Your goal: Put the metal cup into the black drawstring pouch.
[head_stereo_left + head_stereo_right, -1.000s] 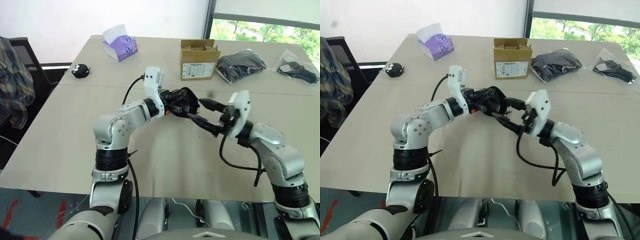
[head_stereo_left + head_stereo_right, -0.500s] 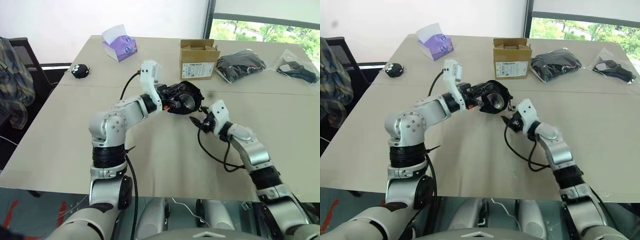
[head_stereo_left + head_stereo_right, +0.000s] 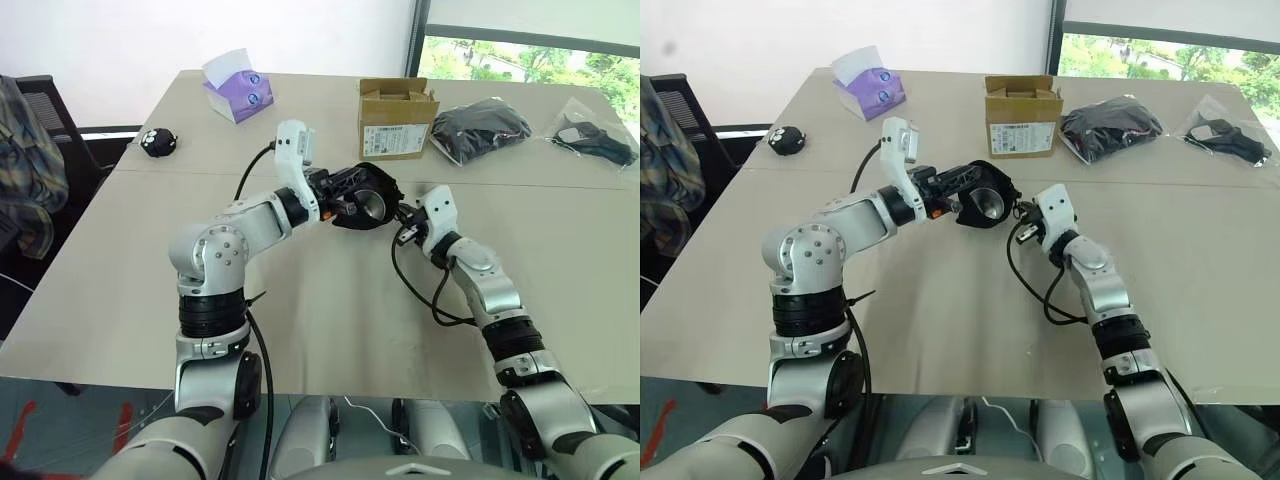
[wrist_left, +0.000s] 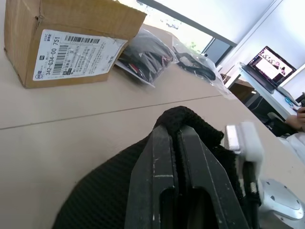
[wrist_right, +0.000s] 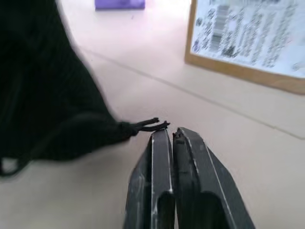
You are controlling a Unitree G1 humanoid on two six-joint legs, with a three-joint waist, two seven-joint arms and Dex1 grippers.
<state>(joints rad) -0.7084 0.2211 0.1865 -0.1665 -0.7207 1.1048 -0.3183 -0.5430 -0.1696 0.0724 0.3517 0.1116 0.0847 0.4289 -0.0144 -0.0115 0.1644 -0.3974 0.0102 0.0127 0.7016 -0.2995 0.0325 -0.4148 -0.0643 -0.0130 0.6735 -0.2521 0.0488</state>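
My left gripper [image 3: 352, 203] is shut on the rim of the black drawstring pouch [image 3: 365, 192] and holds it above the middle of the table, mouth turned toward my right arm. The metal cup [image 3: 373, 206] shows as a shiny round shape inside that mouth. In the left wrist view my fingers [image 4: 164, 162] pinch the black fabric [image 4: 190, 121]. My right gripper [image 5: 170, 132] is shut, just right of the pouch, close above the table. The frayed end of the pouch's cord [image 5: 148, 125] meets its fingertips; I cannot tell whether it is pinched.
A cardboard box [image 3: 398, 120] stands behind the pouch. A purple tissue box [image 3: 240, 88] and a small round black object [image 3: 158, 141] sit at the back left. A black bundle in clear plastic [image 3: 482, 128] and another bag [image 3: 598, 140] lie at the back right.
My right arm has stretched forward and down to the pouch's cord, and its gripper has gone from open to shut. The left gripper has kept the pouch almost still.
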